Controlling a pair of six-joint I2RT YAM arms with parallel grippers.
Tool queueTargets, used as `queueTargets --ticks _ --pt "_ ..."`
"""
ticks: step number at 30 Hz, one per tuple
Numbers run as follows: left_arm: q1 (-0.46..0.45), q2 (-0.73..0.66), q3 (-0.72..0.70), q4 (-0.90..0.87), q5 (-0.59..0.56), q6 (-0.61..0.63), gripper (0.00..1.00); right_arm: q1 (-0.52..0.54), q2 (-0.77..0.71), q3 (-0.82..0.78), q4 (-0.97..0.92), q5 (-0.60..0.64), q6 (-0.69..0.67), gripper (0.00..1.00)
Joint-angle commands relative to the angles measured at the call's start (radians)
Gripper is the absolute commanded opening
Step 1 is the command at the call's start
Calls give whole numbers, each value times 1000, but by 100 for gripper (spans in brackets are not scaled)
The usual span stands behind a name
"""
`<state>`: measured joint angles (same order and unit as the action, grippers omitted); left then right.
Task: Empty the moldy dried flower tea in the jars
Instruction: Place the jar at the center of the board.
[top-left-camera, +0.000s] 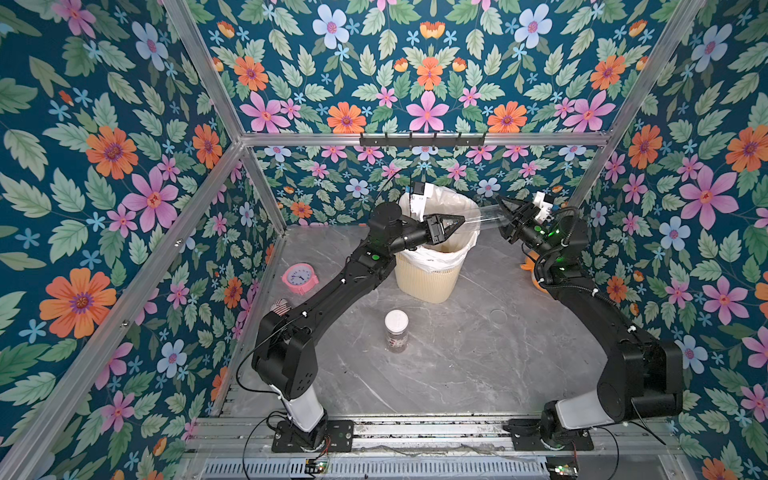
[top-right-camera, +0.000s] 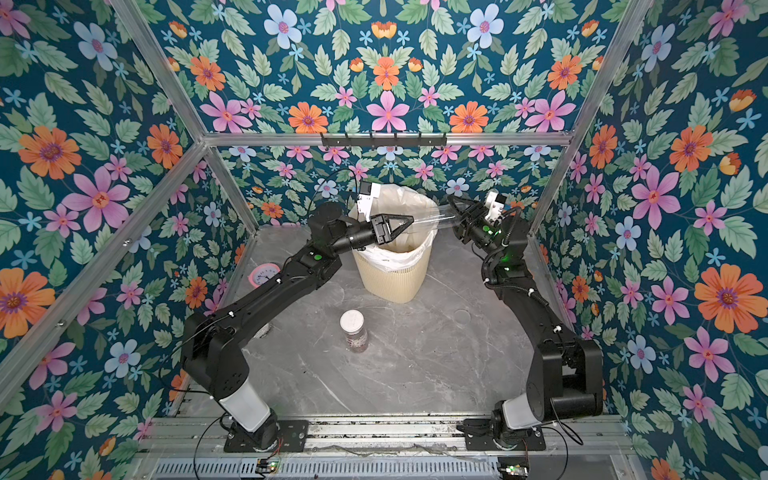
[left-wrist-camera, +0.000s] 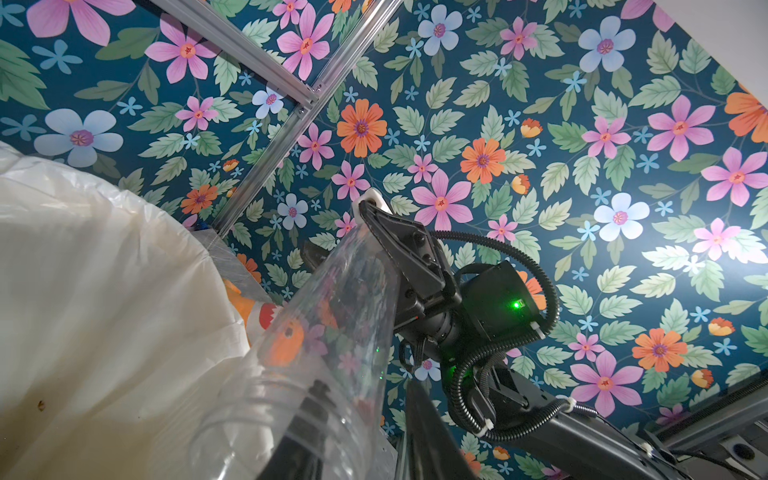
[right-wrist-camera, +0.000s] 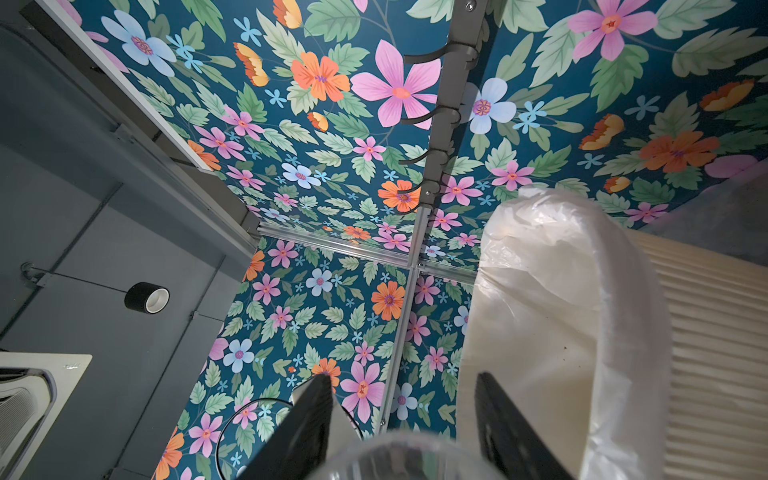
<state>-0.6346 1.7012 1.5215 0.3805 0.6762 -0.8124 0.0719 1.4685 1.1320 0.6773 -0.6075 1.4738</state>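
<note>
Right pincer (top-left-camera: 505, 218) clenches the jar (top-left-camera: 484, 219), axis 9-to-3 over the bin (top-left-camera: 428, 282); its mouth lies at 3 o'clock of the nearer left pincer (top-left-camera: 457, 222), whose grip is unclear.

the right gripper (right-wrist-camera: 403, 380) is clasping the clear jar (right-wrist-camera: 399, 455), and the bag-lined bin (right-wrist-camera: 706, 316) is standing just beside it.

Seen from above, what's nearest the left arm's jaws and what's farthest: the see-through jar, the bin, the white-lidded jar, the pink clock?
From the left jaws, in a top view:
1. Clear jar, right at their tips, above the bin.
2. Bin, directly underneath.
3. White-lidded jar, on the table out front.
4. Pink clock, off to the left: farthest.
</note>
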Motion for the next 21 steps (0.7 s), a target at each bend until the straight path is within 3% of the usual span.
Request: queueTargets --ticks 1,6,13,21 --pt "-2 -5 9 19 5 -5 30 0 -2 0 63 -23 17 43" --pt "-4 0 14 34 12 -17 17 1 0 -1 84 -32 29 45" --pt "-7 0 14 33 10 -16 13 0 5 -3 109 -40 43 48" --pt "-8 -2 11 59 3 -17 12 -22 4 -19 145 -63 78 69"
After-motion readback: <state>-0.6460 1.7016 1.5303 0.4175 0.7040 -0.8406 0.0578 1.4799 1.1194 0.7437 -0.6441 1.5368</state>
